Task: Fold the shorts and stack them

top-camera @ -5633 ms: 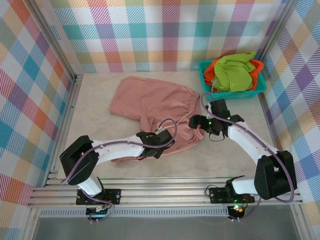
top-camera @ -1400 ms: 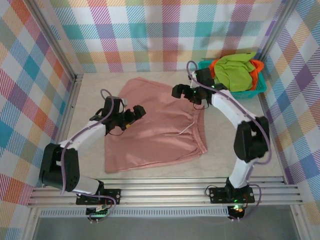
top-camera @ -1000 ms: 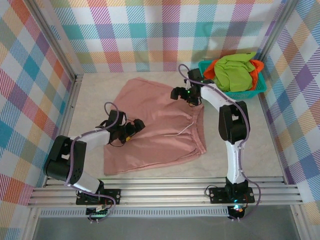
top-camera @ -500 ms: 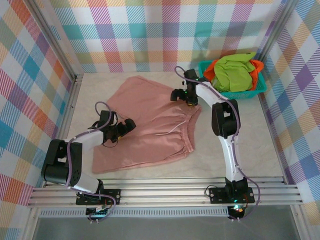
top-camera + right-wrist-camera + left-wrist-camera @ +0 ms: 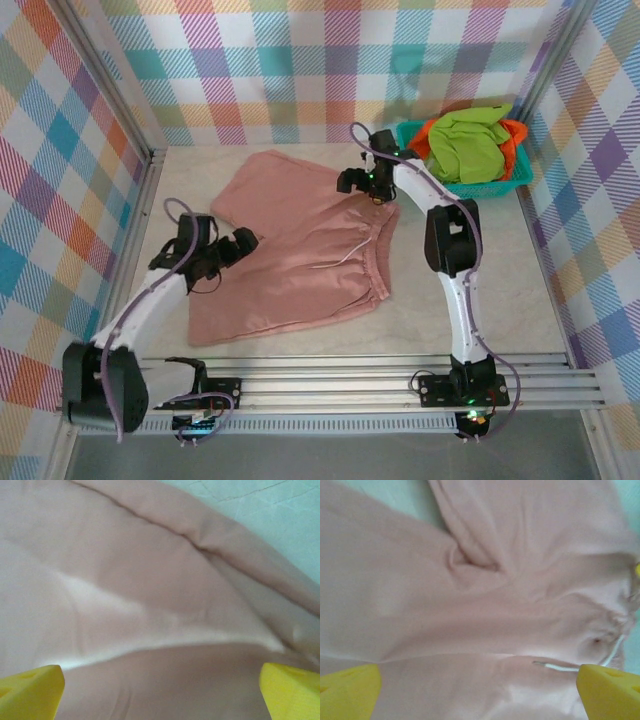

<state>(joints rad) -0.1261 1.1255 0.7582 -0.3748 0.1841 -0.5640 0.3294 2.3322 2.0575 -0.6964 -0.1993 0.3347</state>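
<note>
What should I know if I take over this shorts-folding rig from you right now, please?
Left gripper: open, over the left edge of the pink shorts, nothing held.
Right gripper: open, at their far right corner, nothing held.
Pink shorts lie spread on the table, drawstring toward the right. Green shorts sit on top of the orange shorts in the basket.
Done: pink pair laid out, no fold made yet.
Left: fold it, then fetch, fold and stack the other two.
</note>
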